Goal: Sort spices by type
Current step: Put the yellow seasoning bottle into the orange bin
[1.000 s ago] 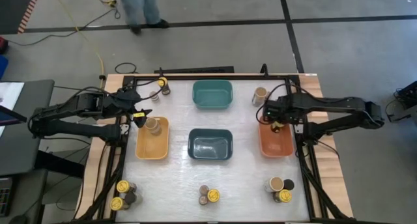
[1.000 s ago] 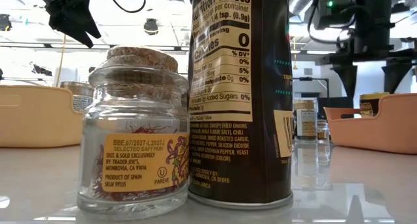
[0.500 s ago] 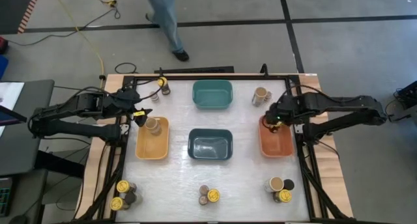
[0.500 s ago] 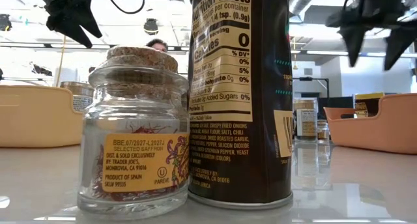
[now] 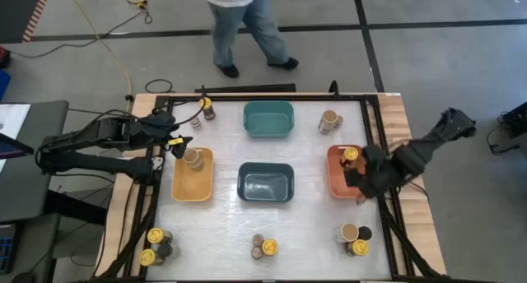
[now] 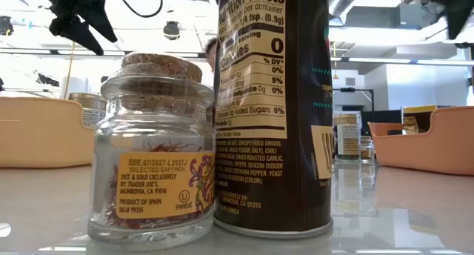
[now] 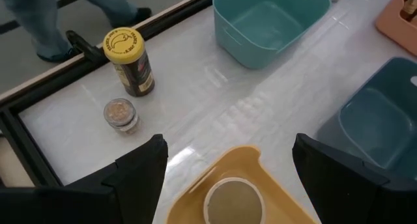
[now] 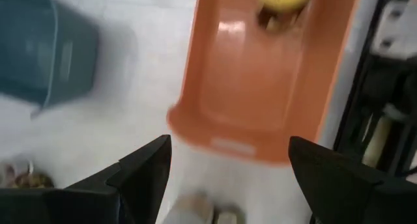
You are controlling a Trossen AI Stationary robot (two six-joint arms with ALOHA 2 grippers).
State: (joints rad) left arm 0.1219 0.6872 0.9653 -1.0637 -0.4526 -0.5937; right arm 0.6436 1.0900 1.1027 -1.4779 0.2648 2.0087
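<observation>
Bright, even light falls from overhead; in the low view the ceiling lamps wash the room behind nearly white. My table throws soft glare, clearest beside the teal bin. My right wrist view is smeared with motion blur; the orange bin holds what is probably a yellow lid. Shadows are faint.

The desk is pale white with a tan wood edge and black framing. On it sit four bins: a yellow bin, an orange bin, a teal bin and a dark blue bin. In the orange bin lies a yellow-lidded jar; the tan-topped jar stands in the yellow one. Both arms are black. Up close, a clear cork-topped jar wears an orange label beside a dark brown jar.
</observation>
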